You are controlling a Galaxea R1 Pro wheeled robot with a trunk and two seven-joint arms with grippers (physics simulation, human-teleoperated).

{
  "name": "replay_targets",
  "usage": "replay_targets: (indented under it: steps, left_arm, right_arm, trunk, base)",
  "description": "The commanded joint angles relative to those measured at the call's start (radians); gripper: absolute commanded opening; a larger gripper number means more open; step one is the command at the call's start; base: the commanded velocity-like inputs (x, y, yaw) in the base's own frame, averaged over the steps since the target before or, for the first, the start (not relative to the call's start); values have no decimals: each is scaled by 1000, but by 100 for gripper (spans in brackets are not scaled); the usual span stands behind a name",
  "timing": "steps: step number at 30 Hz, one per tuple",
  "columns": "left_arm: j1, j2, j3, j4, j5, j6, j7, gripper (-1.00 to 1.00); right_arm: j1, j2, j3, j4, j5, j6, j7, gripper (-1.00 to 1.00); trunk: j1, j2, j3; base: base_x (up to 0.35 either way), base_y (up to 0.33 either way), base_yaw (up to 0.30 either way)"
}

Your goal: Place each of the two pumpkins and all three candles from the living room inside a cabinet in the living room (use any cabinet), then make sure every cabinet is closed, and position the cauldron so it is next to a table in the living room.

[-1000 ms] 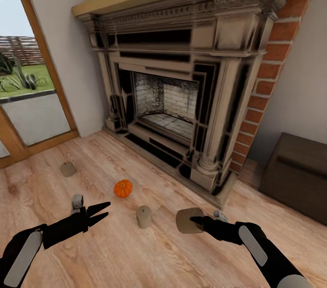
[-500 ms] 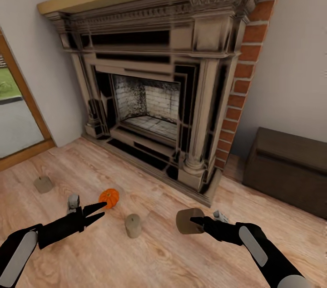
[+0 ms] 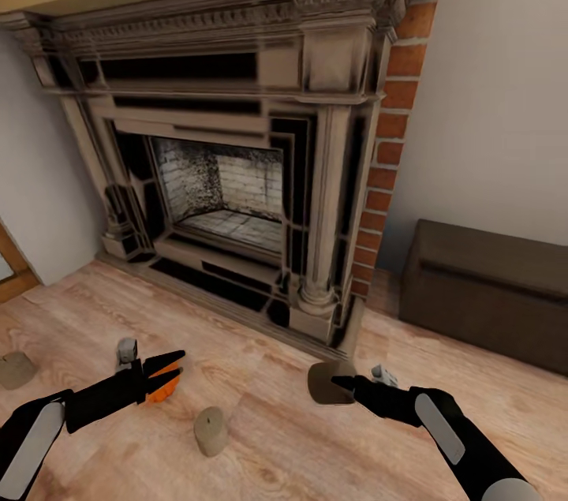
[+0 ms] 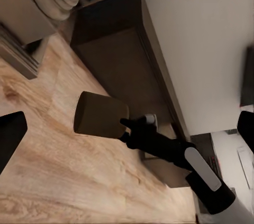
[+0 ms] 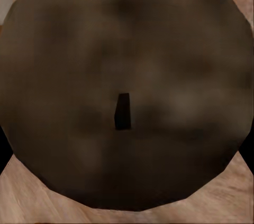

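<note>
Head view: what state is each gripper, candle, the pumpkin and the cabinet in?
Left gripper: open, empty.
Right gripper: shut on held candle.
Floor candle: upright on floor.
Far candle: on floor, at frame edge.
Pumpkin: on floor, partly hidden behind left fingers.
Cabinet: closed.

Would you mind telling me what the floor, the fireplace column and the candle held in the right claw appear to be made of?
The floor looks like pale wood planks: grain lines and board seams show. The fireplace column looks like carved stone or painted wood, matte and dark-smudged; I cannot tell which. The candle in the right claw seems to be wax: matte tan, with a dark wick stub.
</note>
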Motion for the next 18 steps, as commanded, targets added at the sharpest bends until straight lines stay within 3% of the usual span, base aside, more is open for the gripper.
replay_targets:
  steps: [1,7,14,18]
  left_arm:
    - [0,0,1,0,-2,4,-4,100]
    - [0,1,1,0,-2,4,-4,100]
    - [0,0,1,0,-2,4,-4,100]
    - [0,0,1,0,-2,4,-4,100]
  right_arm:
    - [-1,-1,3,2,-3,-11,0,-100]
    - [-1,-1,0,16,-4,-25,0,-100]
    - [-1,-1,-1,23,-8,-25,6,-100]
    - [-1,-1,-2,23,-7,-25,5,-100]
  trunk:
    - [0,0,-1]
    - [0,0,2]
    - [0,0,2]
    - [0,0,2]
  base:
    - [42,1,-285]
    - [10,15,-285]
    - [74,232,-284]
    - [127,83,-258]
